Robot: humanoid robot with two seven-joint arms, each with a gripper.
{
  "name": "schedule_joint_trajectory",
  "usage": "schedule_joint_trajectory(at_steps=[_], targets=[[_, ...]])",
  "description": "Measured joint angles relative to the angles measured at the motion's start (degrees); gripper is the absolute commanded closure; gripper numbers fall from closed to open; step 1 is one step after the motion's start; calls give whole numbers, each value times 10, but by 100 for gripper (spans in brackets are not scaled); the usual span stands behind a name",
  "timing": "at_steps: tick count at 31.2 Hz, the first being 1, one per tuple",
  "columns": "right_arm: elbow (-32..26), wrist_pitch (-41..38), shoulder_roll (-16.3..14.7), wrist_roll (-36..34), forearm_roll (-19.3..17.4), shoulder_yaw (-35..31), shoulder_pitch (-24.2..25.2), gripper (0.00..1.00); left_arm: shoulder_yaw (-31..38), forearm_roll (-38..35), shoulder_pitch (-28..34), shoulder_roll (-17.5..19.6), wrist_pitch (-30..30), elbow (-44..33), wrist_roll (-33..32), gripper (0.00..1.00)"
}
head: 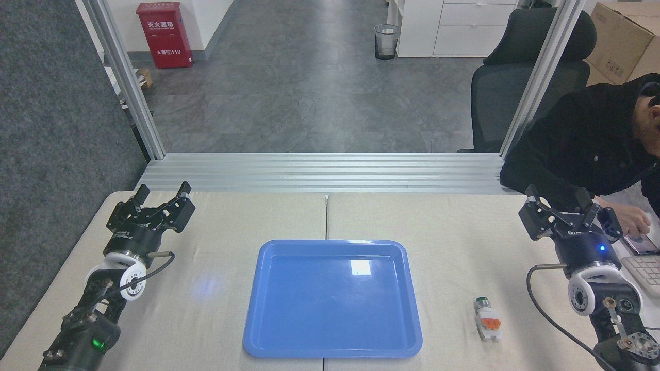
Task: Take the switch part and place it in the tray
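The switch part (487,318), white with an orange middle and a dark-green cap, lies on the table just right of the tray. The glossy blue tray (268,330) sits at the table's centre with nothing in it. My right gripper (557,198) is open, up near the table's far right edge, well behind the switch part. Over at the far left my left gripper (162,190) is open too, with nothing between its fingers.
A person in a dark jacket (593,139) leans in at the right, a hand (626,222) on a phone beside my right gripper. A keyboard (644,273) lies at the right edge. A seam (326,216) splits the tabletop behind the tray.
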Motion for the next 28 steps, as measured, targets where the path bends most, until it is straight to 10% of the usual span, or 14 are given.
schedule_joint_trajectory(at_steps=[28], targets=[[6, -1, 19, 0, 3, 5, 30, 1, 0, 0, 0, 0, 0, 0, 0, 0]])
